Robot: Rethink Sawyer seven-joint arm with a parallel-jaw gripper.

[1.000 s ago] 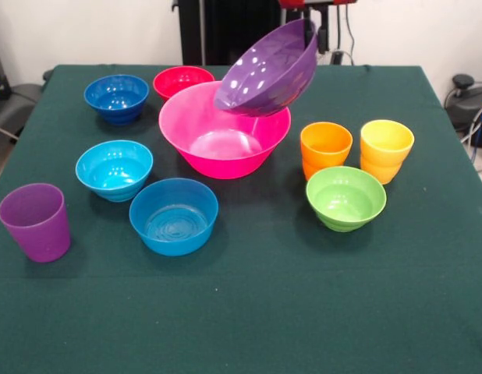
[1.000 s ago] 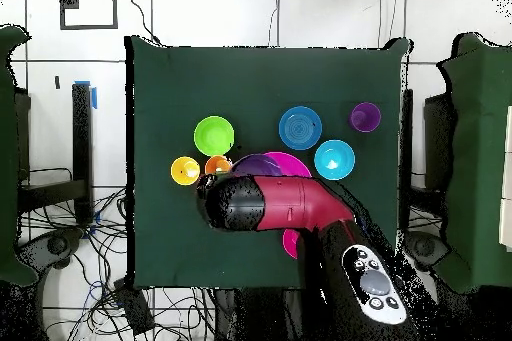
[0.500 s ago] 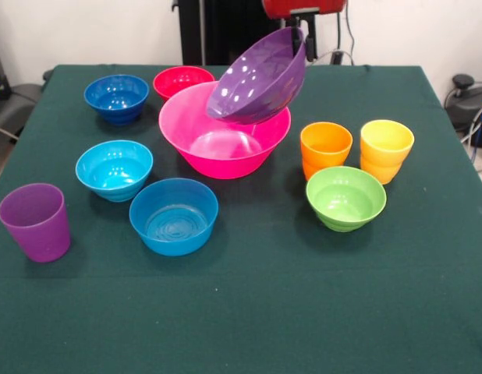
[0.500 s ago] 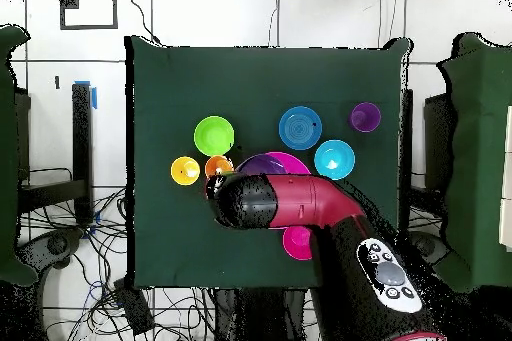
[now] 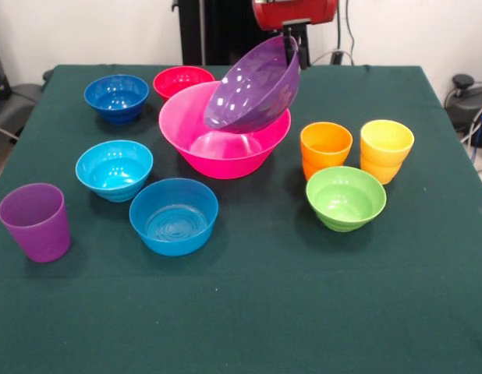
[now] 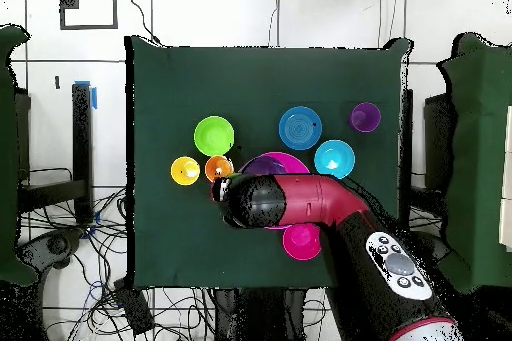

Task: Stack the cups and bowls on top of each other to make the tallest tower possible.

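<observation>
My gripper point(image 5: 292, 40) is shut on the upper rim of the large purple bowl point(image 5: 253, 86). The bowl hangs steeply tilted, its lower side dipping into the big hot-pink bowl point(image 5: 186, 128); whether they touch I cannot tell. On the table stand the red-pink bowl point(image 5: 182, 78), dark blue bowl point(image 5: 116, 95), cyan bowl point(image 5: 114, 167), mid blue bowl point(image 5: 173, 214) and lime green bowl point(image 5: 345, 196). The purple cup point(image 5: 36, 220), orange cup point(image 5: 325, 148) and yellow cup point(image 5: 386, 148) stand upright. In the overhead view the arm point(image 6: 300, 202) covers most of the hot-pink bowl point(image 6: 297, 163).
The green cloth table point(image 5: 249, 312) has a wide bare strip along its near side in the front view. Cables and equipment lie on the floor around the table point(image 6: 150, 77) in the overhead view.
The gripper has carried the purple bowl leftward in the front view, further over the hot-pink bowl. The other bowls and cups have not moved.
</observation>
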